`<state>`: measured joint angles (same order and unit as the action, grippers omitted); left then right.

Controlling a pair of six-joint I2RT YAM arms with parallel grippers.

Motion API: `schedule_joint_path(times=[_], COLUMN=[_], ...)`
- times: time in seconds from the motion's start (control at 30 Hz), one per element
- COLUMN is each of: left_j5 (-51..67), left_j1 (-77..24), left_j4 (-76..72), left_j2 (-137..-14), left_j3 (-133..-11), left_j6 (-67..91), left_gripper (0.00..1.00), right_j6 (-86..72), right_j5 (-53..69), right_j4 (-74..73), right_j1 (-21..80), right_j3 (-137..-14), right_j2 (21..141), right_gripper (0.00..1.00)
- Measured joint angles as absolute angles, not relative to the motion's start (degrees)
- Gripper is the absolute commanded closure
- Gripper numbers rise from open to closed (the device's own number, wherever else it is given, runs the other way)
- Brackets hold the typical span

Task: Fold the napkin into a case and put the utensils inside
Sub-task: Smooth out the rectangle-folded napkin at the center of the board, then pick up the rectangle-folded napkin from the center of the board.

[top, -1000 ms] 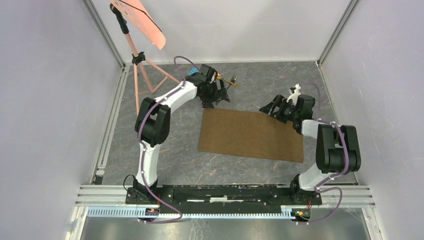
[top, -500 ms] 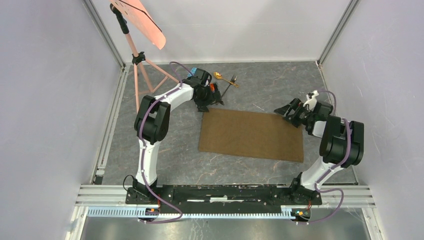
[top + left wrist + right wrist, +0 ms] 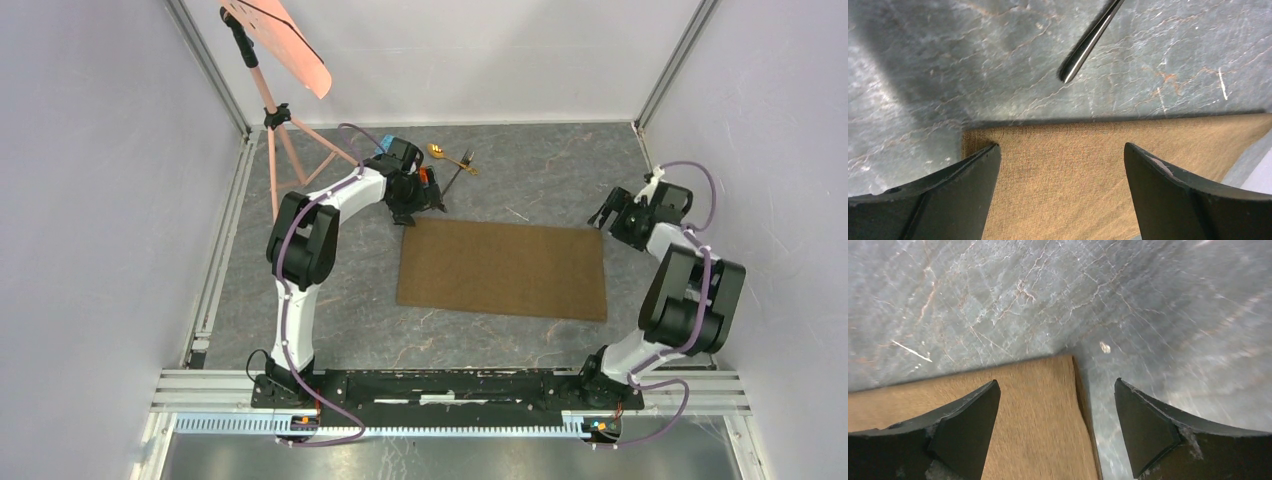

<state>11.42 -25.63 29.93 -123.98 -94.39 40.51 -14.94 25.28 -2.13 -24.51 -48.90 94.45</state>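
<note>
- Top external view: we see the brown napkin [image 3: 503,268] lying flat and folded in half, a plain rectangle in the middle of the frame on the grey marbled table [image 3: 540,170].
- The gold spoon [image 3: 440,152] and the thin dark fork [image 3: 458,176] lie on bare table above the napkin's upper left corner, clear of the cloth. Their ends come together near the top of the fork, and we cannot tell whether they touch.
- The left gripper [image 3: 412,212] sits at the napkin's upper left corner, just left of the fork. Its jaws are spread wide and it has hold of nothing.
- In the left wrist view, the left gripper [image 3: 1060,146] straddles that corner of the napkin [image 3: 1063,190]. One finger is at the cloth's left edge and the other is over the cloth. The fork [image 3: 1088,42] slants in from the top of the frame, and its tip rests on the table just short of the napkin's edge.
- The right gripper [image 3: 604,216] is at the right of the top view, just above the napkin's upper right corner. It is also wide open and empty.
- In the right wrist view, which is slightly blurred, the napkin [image 3: 1038,410] has its corner between the fingers of the right gripper [image 3: 1056,381]. The left finger is over the cloth and the right finger is over bare table.
- At the upper left of the top view we see a pink tripod stand [image 3: 272,120] carrying an orange board [image 3: 290,45].
</note>
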Motion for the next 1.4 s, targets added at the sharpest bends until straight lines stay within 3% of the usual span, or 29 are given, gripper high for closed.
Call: schedule_joint_path(times=[0.13, 0.3, 0.53, 0.8, 1.07, 1.4], left_j5=[11.1, 12.6, 14.1, 18.0, 22.3, 24.3], left_j1=[-26.5, -28.9, -38.6, -43.2, -42.5, -42.4], left_j4=[32.9, 35.0, 35.0, 35.0, 35.0, 34.7], left_j2=[-121.3, -111.9, -98.7, -98.3, -99.4, -99.8], left_j3=[-93.0, -91.5, -95.5, -96.2, -95.5, -95.5], left_j6=[40.4, 39.5, 35.0, 33.6, 33.6, 33.6], left_gripper=[0.0, 0.0, 0.0, 0.0, 0.0, 0.0], right_j6=[-11.4, -9.5, -5.4, -1.8, -0.2, 0.8], right_j5=[9.0, 7.2, 2.4, -1.0, -2.8, -3.3], right_j4=[-13.0, -23.9, -40.4, -48.1, -47.9, -46.6], right_j1=[-16.1, -9.9, -10.6, -10.6, -10.6, -10.9], right_j3=[-49.8, -51.7, -58.2, -59.3, -60.3, -62.9], right_j2=[83.1, 74.6, 85.2, 94.5, 97.4, 100.7], right_gripper=[0.1, 0.16, 0.24, 0.46, 0.42, 0.44])
